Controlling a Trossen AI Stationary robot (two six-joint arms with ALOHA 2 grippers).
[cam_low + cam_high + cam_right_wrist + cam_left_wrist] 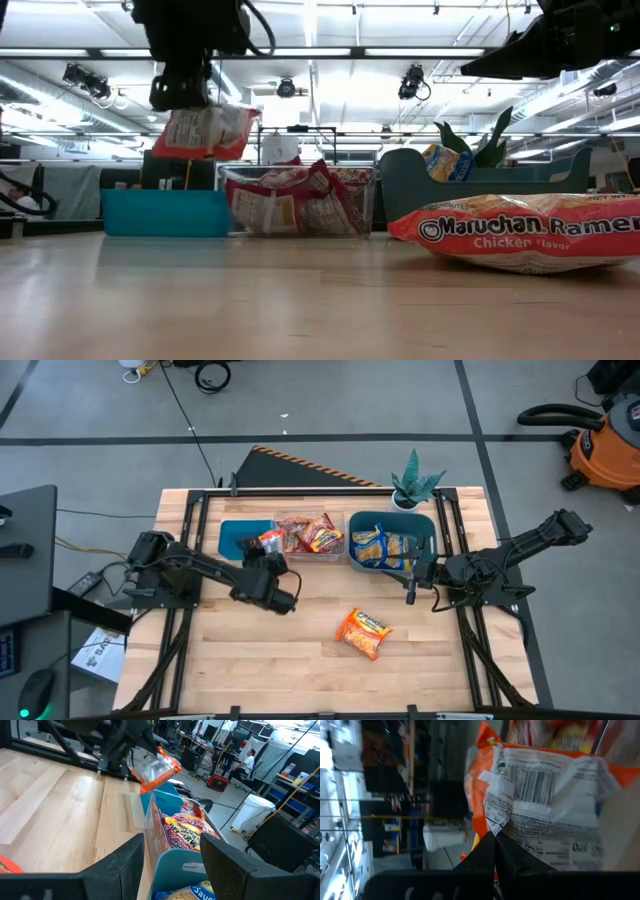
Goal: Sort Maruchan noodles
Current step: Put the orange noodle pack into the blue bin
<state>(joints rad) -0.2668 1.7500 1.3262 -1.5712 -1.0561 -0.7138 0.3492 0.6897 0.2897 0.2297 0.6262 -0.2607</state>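
Observation:
My left gripper [268,550] is shut on an orange Maruchan packet [205,130], held in the air over the gap between the teal bin [165,212] and the clear bin [300,200]. The clear bin holds red-orange packets [312,534]. The grey-blue bin [425,528] holds yellow-and-blue packets [385,548]. Another orange packet [363,632] lies flat on the table. My right gripper [412,585] is open and empty beside the grey-blue bin's near side. My left gripper pinches the packet's edge [492,827] between its two shut fingers [485,852]. It comes at the packet from the near side, closer to level than to straight down. The packet hangs below the fingers [180,95], tilted, clear of both bins, its printed back with the barcode [535,782] toward the wrist camera.
A potted plant [415,485] stands at the table's far edge behind the grey-blue bin. Bare wood [250,650] lies across the table's near half around the loose packet. A person [246,760] sits in the room beyond the table.

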